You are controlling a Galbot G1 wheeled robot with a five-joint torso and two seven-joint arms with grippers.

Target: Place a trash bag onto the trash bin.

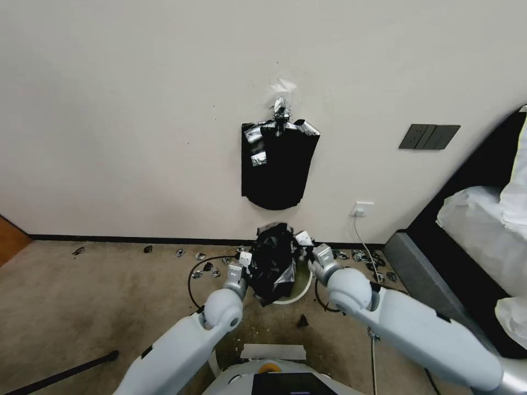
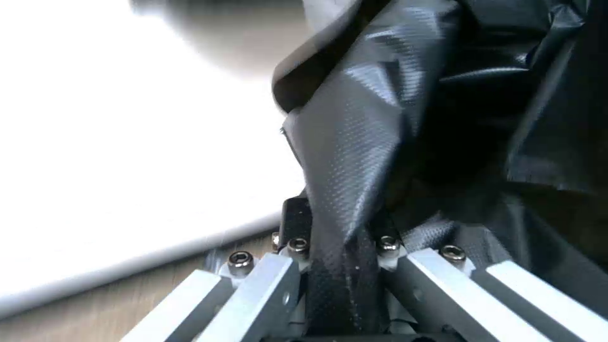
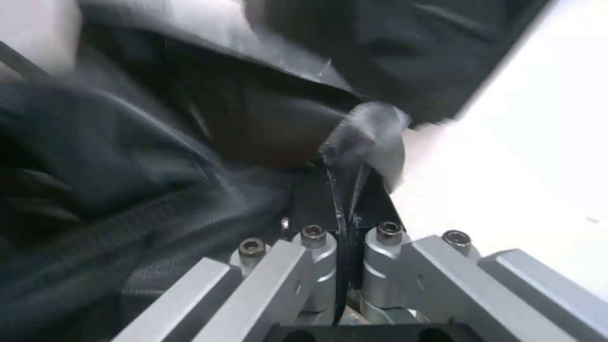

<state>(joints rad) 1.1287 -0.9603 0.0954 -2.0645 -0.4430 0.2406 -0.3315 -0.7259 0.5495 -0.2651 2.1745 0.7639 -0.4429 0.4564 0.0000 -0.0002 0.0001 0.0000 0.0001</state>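
The left gripper (image 1: pixel 245 258) sits just below the centre of the head view, clenched on the left edge of the trash bag (image 1: pixel 273 260). In the left wrist view its fingers (image 2: pixel 296 223) are pressed together on a strip of the dimpled black film (image 2: pixel 355 156), which rises from the lower middle of that frame and fans out toward the upper right. The right gripper (image 1: pixel 305 239) is at the bag's right edge, slightly higher in the head view, and it too is clamped on the film: in the right wrist view a thin fold of bag (image 3: pixel 355 156) is pinched between the dark pads (image 3: pixel 310 199) at lower centre, with the rest of the bag (image 3: pixel 127 156) bunched across the left and top of that frame.

Between the two grippers the bag hangs as a crumpled, glossy black mass in the lower middle of the head view, its lower part lying over the trash bin (image 1: pixel 299 293). A curved piece of the bin's cream-white rim shows at the bag's lower right.

Above the bag, in the centre of the head view, a flat black bag bundle (image 1: pixel 277 167) hangs on the wall from a silver clip (image 1: pixel 281 109). Small dark scraps (image 1: pixel 208 267) lie on the carpet along the wall base, and the left arm's own cable (image 1: pixel 193 280) loops to the left of the bin. A dark wall plate (image 1: pixel 429 136) is at the right, and a white socket (image 1: pixel 362 209) below it.
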